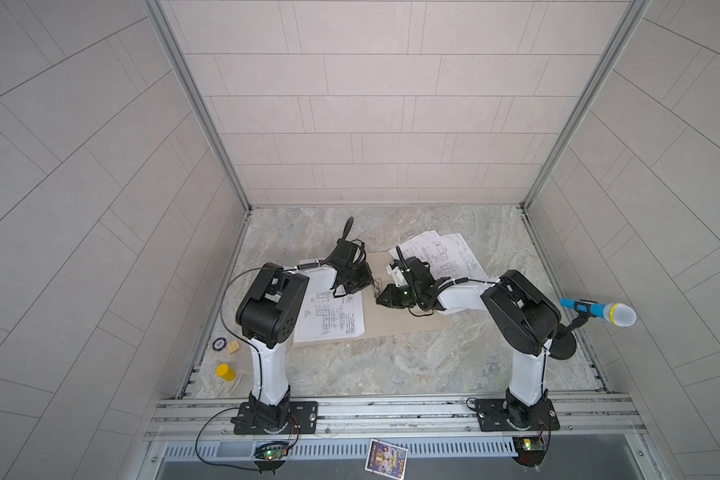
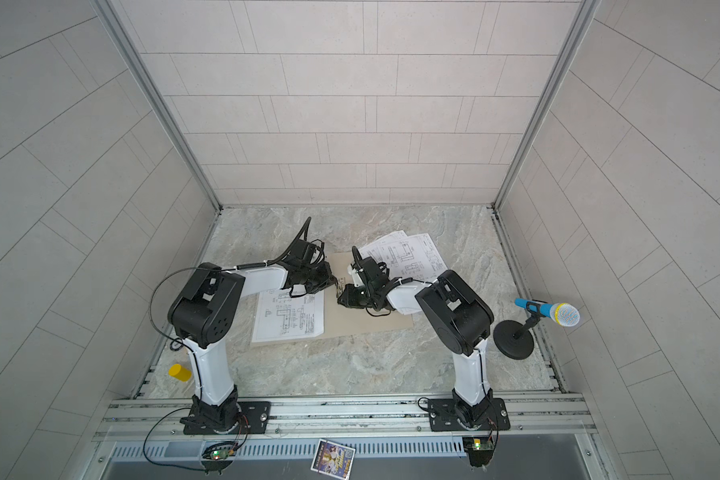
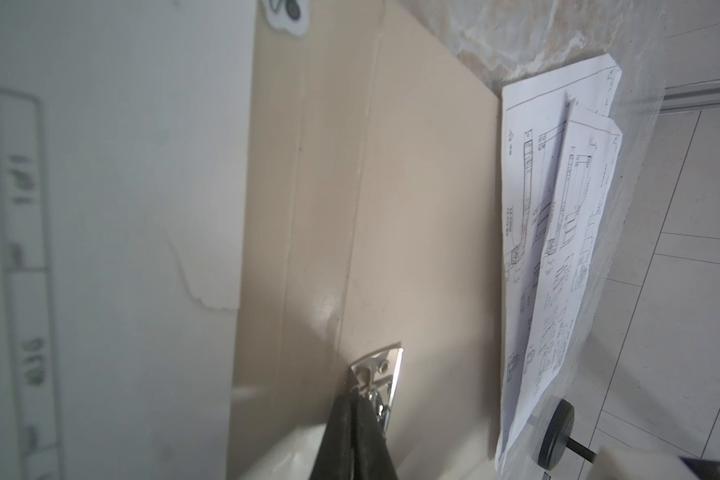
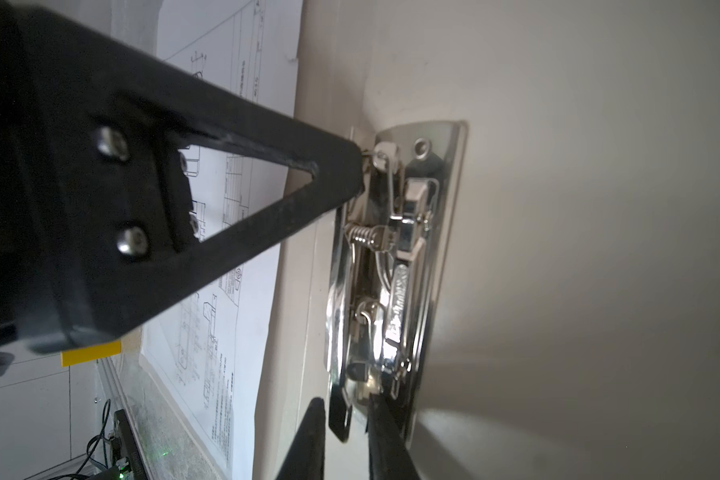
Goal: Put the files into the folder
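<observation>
At bottom centre of both top views, one colourful card (image 1: 385,456) lies on the slotted rail in front of the two arm bases.

Next, by the counter's (image 1: 391,365) left edge at lower left, sit three small things. They are one yellow cylinder (image 1: 225,372), one wooden block (image 1: 233,347) and one round chip (image 1: 219,343), the block and chip just beside each other. At the right edge stands one mic (image 1: 599,311), blue-handled with a mesh head, on one black round-based stand (image 1: 566,347).

In the middle of the frame one tan folder (image 1: 408,322) lies open and flat. One sheet (image 1: 329,318) of the files lies flat on its left leaf, partly under the left arm.

One metal clip (image 4: 404,257) sits by the folder's spine, with both hands at it. The left hand (image 3: 358,401) has its fingers pressed together, their tip touching one end of the clip. Whether it pinches any part of the clip I cannot tell. The right hand (image 4: 345,405) has its fingers a little spread, one on each side of the clip's dark-tipped lever at the other end.

Farthest, up and right of the folder, lies a loose pile (image 1: 441,253) of files along the folder's right edge. At least two sheets overlap there. I cannot count further.
</observation>
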You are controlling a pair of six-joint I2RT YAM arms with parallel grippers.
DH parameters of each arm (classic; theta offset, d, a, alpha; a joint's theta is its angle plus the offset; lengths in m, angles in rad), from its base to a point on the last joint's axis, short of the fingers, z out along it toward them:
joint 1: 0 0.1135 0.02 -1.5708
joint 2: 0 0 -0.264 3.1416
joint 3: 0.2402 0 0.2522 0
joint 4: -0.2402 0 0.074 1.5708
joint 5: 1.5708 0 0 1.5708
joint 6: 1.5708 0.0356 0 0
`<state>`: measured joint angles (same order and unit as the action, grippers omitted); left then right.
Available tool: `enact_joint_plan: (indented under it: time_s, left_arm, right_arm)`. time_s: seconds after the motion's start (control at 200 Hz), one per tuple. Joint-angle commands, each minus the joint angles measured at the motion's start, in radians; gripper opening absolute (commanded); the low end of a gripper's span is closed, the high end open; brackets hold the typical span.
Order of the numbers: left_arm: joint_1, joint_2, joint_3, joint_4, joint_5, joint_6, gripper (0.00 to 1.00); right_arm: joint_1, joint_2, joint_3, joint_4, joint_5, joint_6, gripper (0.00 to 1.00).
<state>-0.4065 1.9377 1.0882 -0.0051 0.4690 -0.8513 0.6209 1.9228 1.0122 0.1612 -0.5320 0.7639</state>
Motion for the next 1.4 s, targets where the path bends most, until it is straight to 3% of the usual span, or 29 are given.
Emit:
enact_joint_plan:
  time_s: [0.0, 0.31, 0.485, 0.575, 0.695, 1.396]
  left_arm:
    - [-0.006, -0.006, 0.000, -0.005, 0.007, 0.011, 0.03]
    - [-0.006, -0.016, -0.003, -0.015, 0.005, 0.018, 0.02]
    - [-0.006, -0.019, -0.004, -0.023, 0.004, 0.024, 0.02]
    - [-0.006, -0.020, -0.005, -0.025, 0.005, 0.026, 0.03]
    - [-0.006, -0.021, -0.004, -0.026, 0.007, 0.026, 0.03]
    - [-0.006, -0.026, -0.004, -0.028, 0.005, 0.027, 0.02]
  right_arm:
    - [0.011, 0.020, -0.025, -0.051, -0.002, 0.023, 0.19]
    - [0.012, 0.028, -0.032, -0.026, -0.005, 0.047, 0.07]
    - [0.011, 0.014, -0.037, -0.020, -0.009, 0.055, 0.10]
    - [0.008, 0.001, -0.041, -0.003, -0.011, 0.072, 0.19]
    - [0.001, -0.027, -0.054, 0.026, -0.016, 0.097, 0.21]
    - [-0.018, -0.026, -0.064, 0.103, -0.040, 0.151, 0.15]
